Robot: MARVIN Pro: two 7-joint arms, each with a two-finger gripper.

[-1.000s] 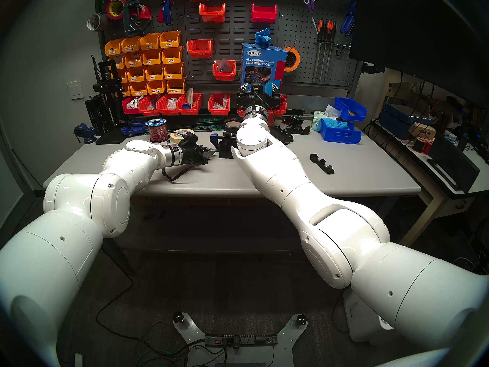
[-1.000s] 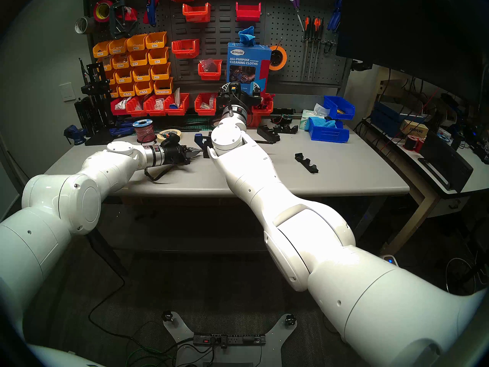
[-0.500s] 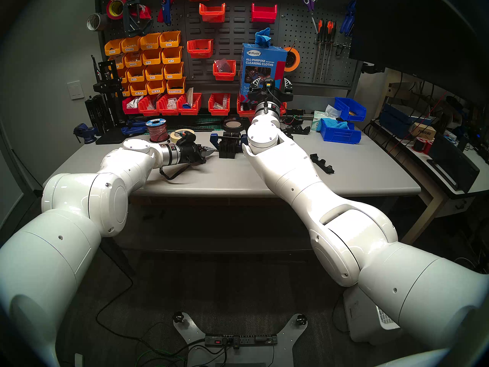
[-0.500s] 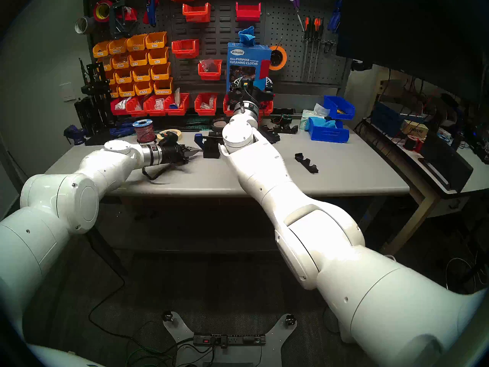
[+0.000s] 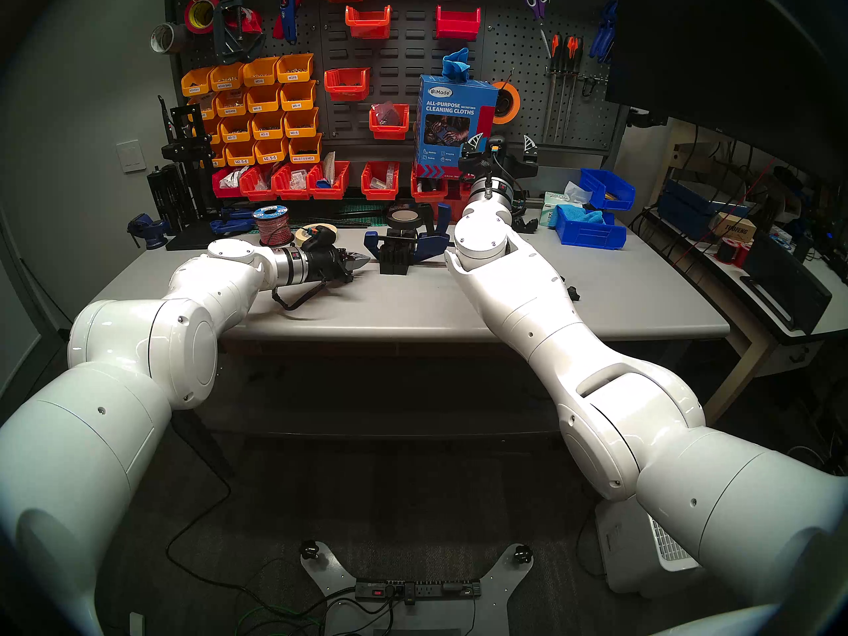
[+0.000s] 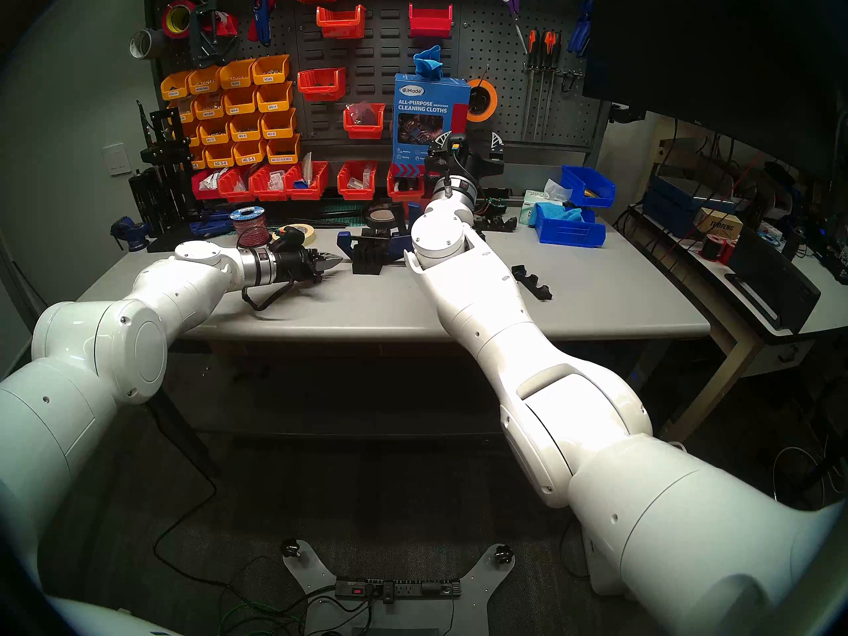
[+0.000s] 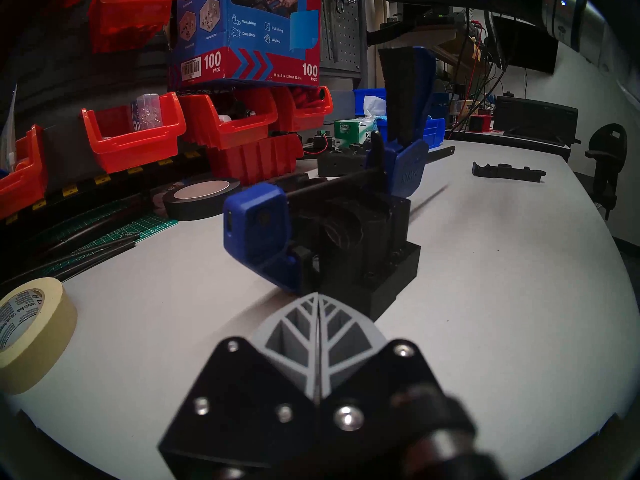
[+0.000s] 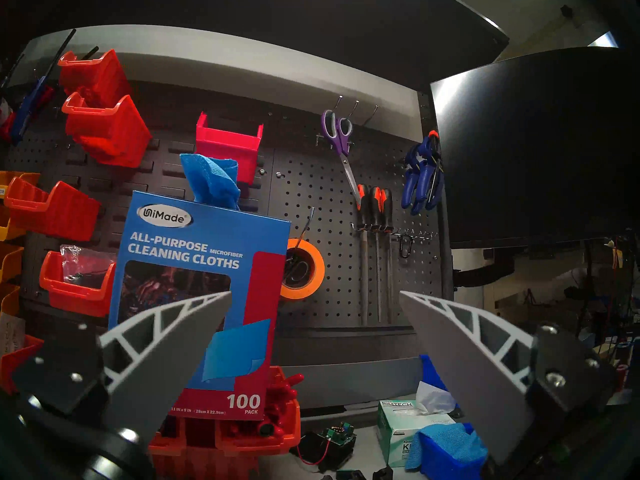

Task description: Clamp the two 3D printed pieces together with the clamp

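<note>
The blue clamp [image 5: 433, 244] lies on the grey table behind centre, its two jaws on either side of the two black 3D printed pieces [image 5: 394, 259], which stand together between them. In the left wrist view the clamp [image 7: 256, 226] shows its near jaw against the pieces [image 7: 374, 233], its handle sticking up behind. My left gripper [image 5: 365, 258] is shut and empty, its tips just left of the near jaw, apart from it; its tips [image 7: 318, 297] meet. My right gripper [image 5: 502, 145] is raised above the table's back edge, open and empty, facing the pegboard [image 8: 315, 292].
A black tape roll [image 5: 404, 216] sits behind the clamp, masking tape [image 5: 316, 233] and a wire spool [image 5: 271, 226] behind my left arm. A notched black strip [image 6: 532, 281] lies right of my right forearm. Blue bins [image 5: 592, 229] stand at the back right, red bins [image 5: 293, 180] along the back.
My right arm has swung right and up, away from the clamp, uncovering its handle and rear jaw. My left gripper has drawn back slightly to the left, still shut.
</note>
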